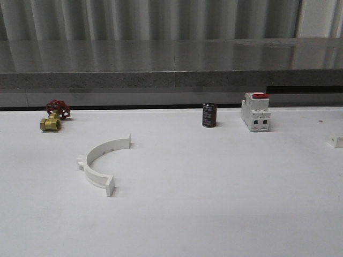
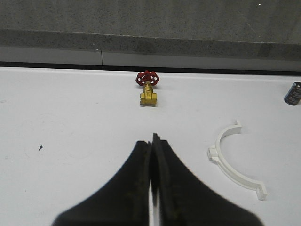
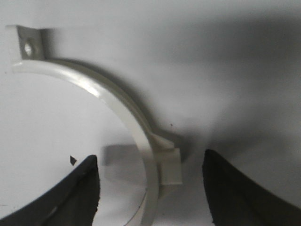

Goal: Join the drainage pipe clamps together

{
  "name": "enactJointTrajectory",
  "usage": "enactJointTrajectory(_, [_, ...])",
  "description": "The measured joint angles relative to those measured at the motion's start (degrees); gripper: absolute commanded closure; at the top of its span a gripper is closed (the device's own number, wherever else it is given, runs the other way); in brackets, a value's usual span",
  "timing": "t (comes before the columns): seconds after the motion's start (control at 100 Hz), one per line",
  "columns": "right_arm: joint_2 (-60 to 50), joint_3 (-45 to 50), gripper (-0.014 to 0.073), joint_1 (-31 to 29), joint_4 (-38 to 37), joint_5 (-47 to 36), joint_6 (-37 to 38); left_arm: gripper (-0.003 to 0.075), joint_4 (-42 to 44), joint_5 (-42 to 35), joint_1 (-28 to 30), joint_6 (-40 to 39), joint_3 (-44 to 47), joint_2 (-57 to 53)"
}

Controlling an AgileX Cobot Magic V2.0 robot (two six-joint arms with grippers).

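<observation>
Front view showed one white plastic semicircular clamp half lying flat on the white tabletop at the lower left of centre, its open side facing right, with square tabs at both ends. At the far right edge of that frame a small white piece peeked in; it may have been a tab of the second half, though too little showed to be sure. Along the back stood a brass valve with a red handwheel at the left, a small black cylinder near the middle and a white boxy switch with a red top to its right.

Left wrist view showed the left claw with its dark fingers pressed together on nothing, above bare tabletop, the clamp half lying off to the lower right of that frame.

Right wrist view showed the second white clamp half on the tabletop, its arc and middle lug lying between the spread fingers of the right claw, which was open and not touching it.

The step in hand appeared to be the right arm's pickup of this half. Next, the claw would need to descend and close across the band near the lug, then carry it over so its end tabs meet those of the other half.
</observation>
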Motion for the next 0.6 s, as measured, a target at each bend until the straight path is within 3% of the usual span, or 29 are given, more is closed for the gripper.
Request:
enactJointTrajectory(0.12, [0.64,-0.09,0.0218,0.00,0.10,-0.52,-0.52,0.0741,0.00,0.00,0.00,0.00,0.00,0.00])
enactJointTrajectory(0.38, [1.02,-0.49,0.0610,0.00,0.10,-0.91,-0.71,0.0741,0.00,0.00,0.00,0.05,0.00,0.00])
enactJointTrajectory(0.46, [1.02,-0.60,0.0661,0.00,0.10,-0.78,-0.71,0.0741,0.00,0.00,0.00,0.05,0.00,0.00])
enactJointTrajectory(0.6, [1.02,-0.68,0.0659,0.00,0.73,1.46,-0.71,0.0741,0.04,0.00,0.00,0.14,0.00,0.00])
